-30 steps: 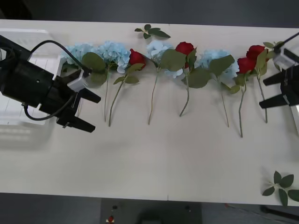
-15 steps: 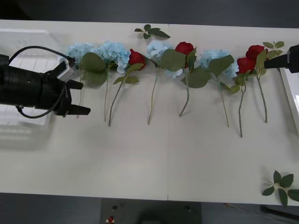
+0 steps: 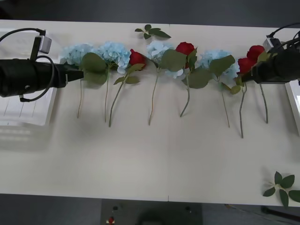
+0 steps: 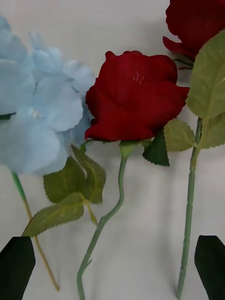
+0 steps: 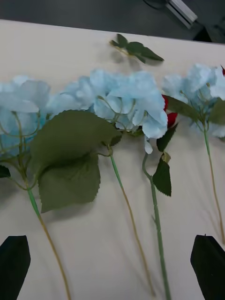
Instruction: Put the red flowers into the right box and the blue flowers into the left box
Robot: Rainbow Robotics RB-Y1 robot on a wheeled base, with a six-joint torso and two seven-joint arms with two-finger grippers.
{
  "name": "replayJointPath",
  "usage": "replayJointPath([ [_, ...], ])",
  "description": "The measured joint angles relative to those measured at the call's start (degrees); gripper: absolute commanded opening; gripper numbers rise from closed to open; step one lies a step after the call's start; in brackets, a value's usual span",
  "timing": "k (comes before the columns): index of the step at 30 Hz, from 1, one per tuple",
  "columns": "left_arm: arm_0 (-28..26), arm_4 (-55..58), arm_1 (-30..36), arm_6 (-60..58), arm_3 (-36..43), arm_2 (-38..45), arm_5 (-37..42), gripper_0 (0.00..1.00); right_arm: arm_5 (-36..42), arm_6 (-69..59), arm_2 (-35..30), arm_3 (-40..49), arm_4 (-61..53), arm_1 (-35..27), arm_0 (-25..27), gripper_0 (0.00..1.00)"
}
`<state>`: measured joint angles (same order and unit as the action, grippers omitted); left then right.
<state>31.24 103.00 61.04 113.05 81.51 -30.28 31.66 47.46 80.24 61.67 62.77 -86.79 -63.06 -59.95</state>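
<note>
The left gripper [image 3: 77, 75] (fingers spread) is hovering beside the blue flowers [image 3: 115, 52]. The right gripper [image 3: 246, 78], fingers apart, is hanging over 2 red flowers [image 3: 247, 64] on the table [image 3: 150, 159].

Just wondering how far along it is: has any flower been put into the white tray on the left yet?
No, the left box holds no flower; the blue flowers and red flowers lie on the table.

Four blue flowers [image 3: 114, 52], four red flowers [image 3: 185, 48], two leaf sprigs [image 3: 152, 32].
</note>
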Motion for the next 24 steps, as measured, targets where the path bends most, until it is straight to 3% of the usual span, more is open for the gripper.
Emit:
replayJointPath([
  [4,0.0,-0.7,-0.2,-13.9,0.0,-1.9,-1.9,1.00,-2.2,-1.5,1.5,-5.6,1.7,4.5,-1.0,1.00],
  [13,0.9,-15.9,-0.2,-27.4,-0.9,-4.1,-2.6,1.00,-6.6,-1.5,4.7,-12.4,3.5,6.9,-1.0,1.00],
  [19,11.1,-22.1,-0.5,-29.9,-9.5,-13.2,-2.6,1.00,-8.1,-1.5,7.2,-18.8,8.0,9.0,-1.0,1.00],
  [24,16.9,-27.8,-6.7,-31.0,-18.1,-14.7,-2.6,1.00,-9.4,-1.5,6.0,-25.7,9.7,14.1,-1.0,1.00],
])
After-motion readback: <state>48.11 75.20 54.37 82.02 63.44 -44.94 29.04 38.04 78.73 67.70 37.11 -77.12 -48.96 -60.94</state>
